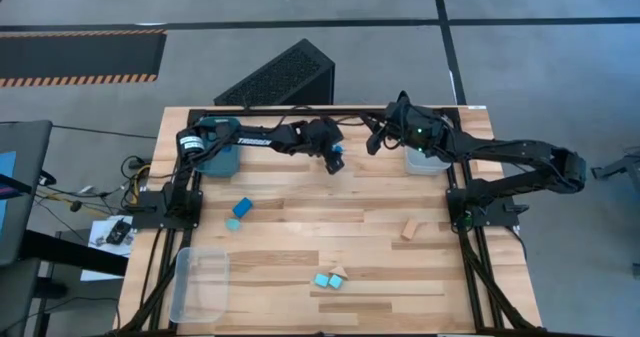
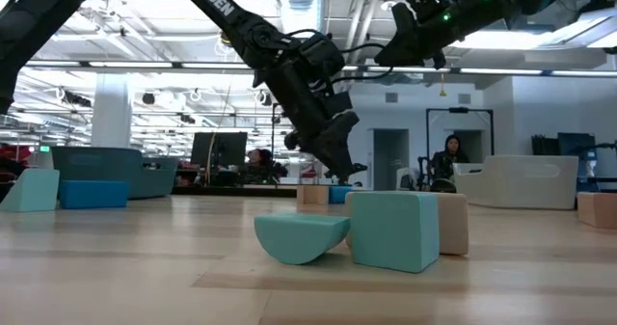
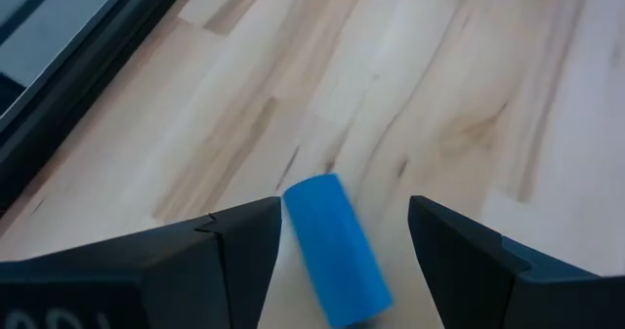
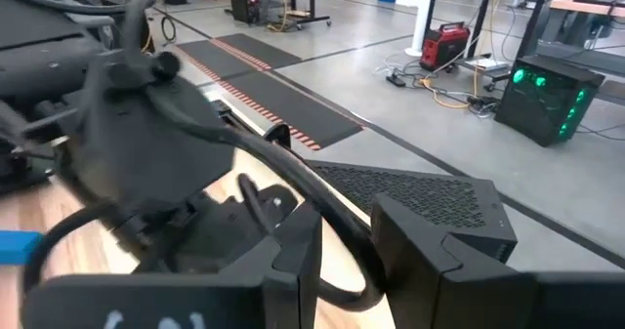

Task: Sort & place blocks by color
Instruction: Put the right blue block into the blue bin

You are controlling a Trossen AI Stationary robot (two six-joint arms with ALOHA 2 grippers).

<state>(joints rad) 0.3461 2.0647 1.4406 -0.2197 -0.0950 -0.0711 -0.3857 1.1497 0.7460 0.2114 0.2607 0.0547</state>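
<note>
My left gripper (image 1: 333, 160) (image 3: 345, 207) is open near the table's far edge, pointing down. A deep blue rounded block (image 3: 332, 251) (image 1: 339, 165) lies between its fingers, close to one and with a gap to the other. My right gripper (image 1: 378, 139) (image 4: 347, 236) hangs part shut and empty, high above the far edge beside the left arm's wrist. On the table lie another deep blue block (image 1: 243, 207), a turquoise block (image 1: 232, 223), a tan block (image 1: 410, 229), and a near cluster of two turquoise blocks (image 1: 329, 281) (image 2: 386, 230) and a tan block (image 1: 341, 272). My left gripper comes at the deep blue block from above, one finger (image 3: 256, 241) right beside the block's long side (image 3: 298, 226). Whether that finger touches it, I cannot tell. The other finger stands clear of it.
A teal bin (image 1: 215, 159) sits at the far left under the left arm and a pale bin (image 1: 425, 162) at the far right. A clear bin (image 1: 200, 282) lies at the near left. Bare wood lies between the scattered blocks.
</note>
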